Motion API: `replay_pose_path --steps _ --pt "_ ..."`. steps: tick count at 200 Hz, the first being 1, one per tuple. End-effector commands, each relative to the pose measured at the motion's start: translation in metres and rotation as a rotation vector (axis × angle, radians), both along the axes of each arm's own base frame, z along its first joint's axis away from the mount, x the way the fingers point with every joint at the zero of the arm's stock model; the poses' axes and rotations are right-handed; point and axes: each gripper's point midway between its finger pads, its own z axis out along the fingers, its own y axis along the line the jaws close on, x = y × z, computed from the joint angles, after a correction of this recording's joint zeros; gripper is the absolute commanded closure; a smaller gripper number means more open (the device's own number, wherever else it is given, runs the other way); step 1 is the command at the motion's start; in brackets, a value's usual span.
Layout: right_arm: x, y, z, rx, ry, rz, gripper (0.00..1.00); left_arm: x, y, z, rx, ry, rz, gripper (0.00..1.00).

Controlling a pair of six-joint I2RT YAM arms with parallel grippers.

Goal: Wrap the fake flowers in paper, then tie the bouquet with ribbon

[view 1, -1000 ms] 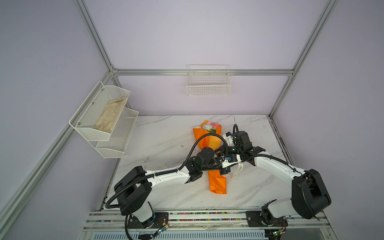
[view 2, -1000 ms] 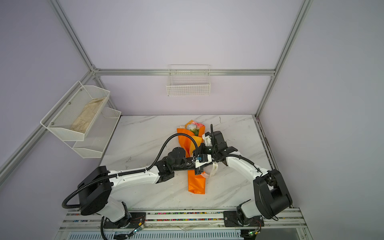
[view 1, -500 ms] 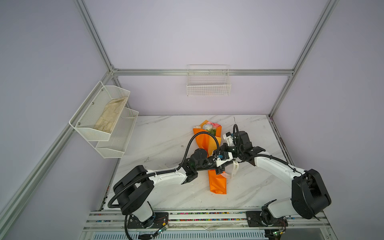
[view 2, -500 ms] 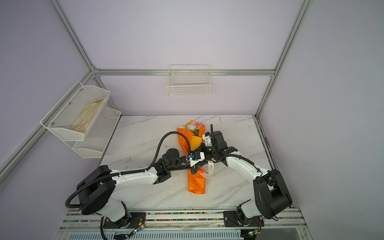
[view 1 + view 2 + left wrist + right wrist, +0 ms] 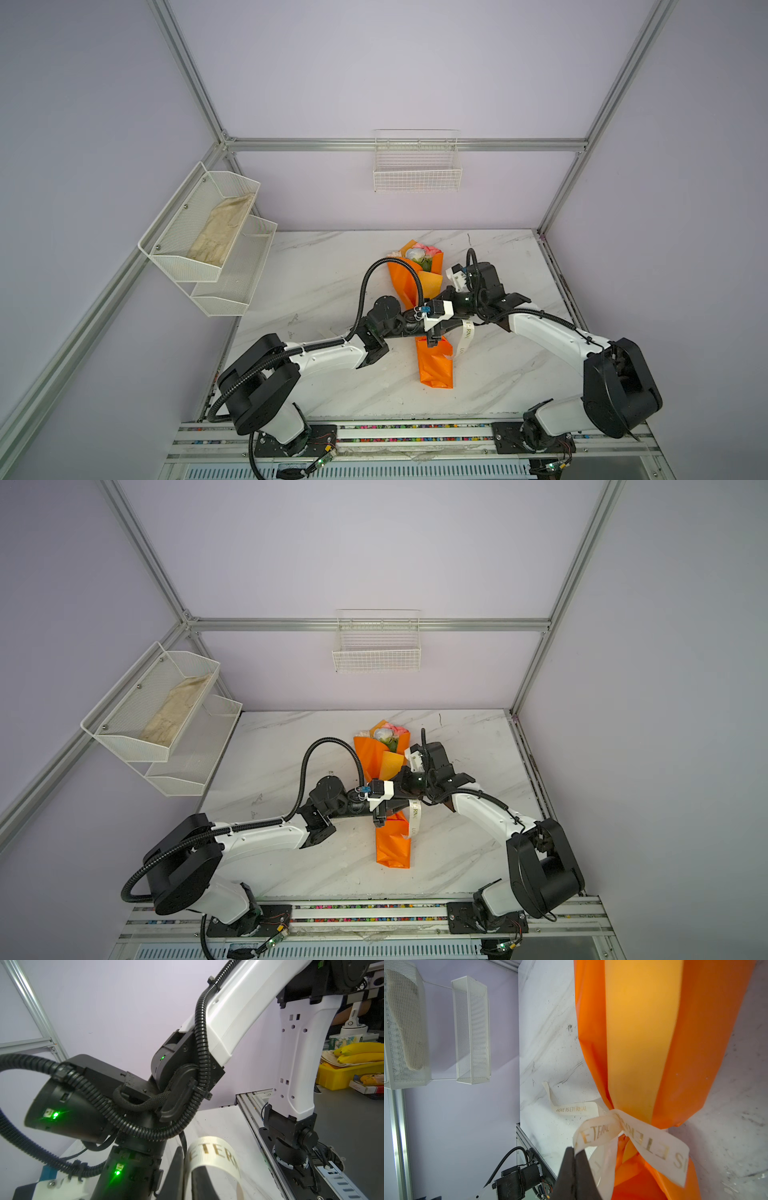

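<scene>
Mid-frame in both top views, the orange-wrapped bouquet of fake flowers [image 5: 434,365] [image 5: 392,845] lies on a white marble table [image 5: 324,270], blooms toward the upper edge, stem end toward the bottom. Gold "LOVE IS ETERNAL" marks the cream fabric ribbon [image 5: 572,1109] around it. Left gripper [image 5: 185,1152] and right gripper [image 5: 575,1152] each pinch ribbon, jaws nearly together.

The white marble table [image 5: 332,282] carries 1 bouquet [image 5: 434,365] wrapped in orange paper. It lies near the centre, blooms toward the back wall. 1 loose end of the cream ribbon [image 5: 571,1108] rests on the marble beside it.
</scene>
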Motion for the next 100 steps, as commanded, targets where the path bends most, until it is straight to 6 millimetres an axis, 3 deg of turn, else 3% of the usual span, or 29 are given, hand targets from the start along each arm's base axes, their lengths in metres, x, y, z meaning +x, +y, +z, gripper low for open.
replay_pose_path --steps 1,51,100 --pt "0.006 0.002 0.007 0.014 -0.013 -0.008 0.95 -0.002 0.006 0.010 -0.057 0.019 -0.010 0.90" --pt "0.006 0.002 0.007 0.014 -0.010 -0.008 0.95 -0.003 -0.007 0.007 -0.042 0.038 -0.068 0.90" --pt "0.006 0.001 0.004 0.007 -0.008 -0.007 0.95 0.001 -0.033 -0.049 0.219 0.033 -0.034 0.90"
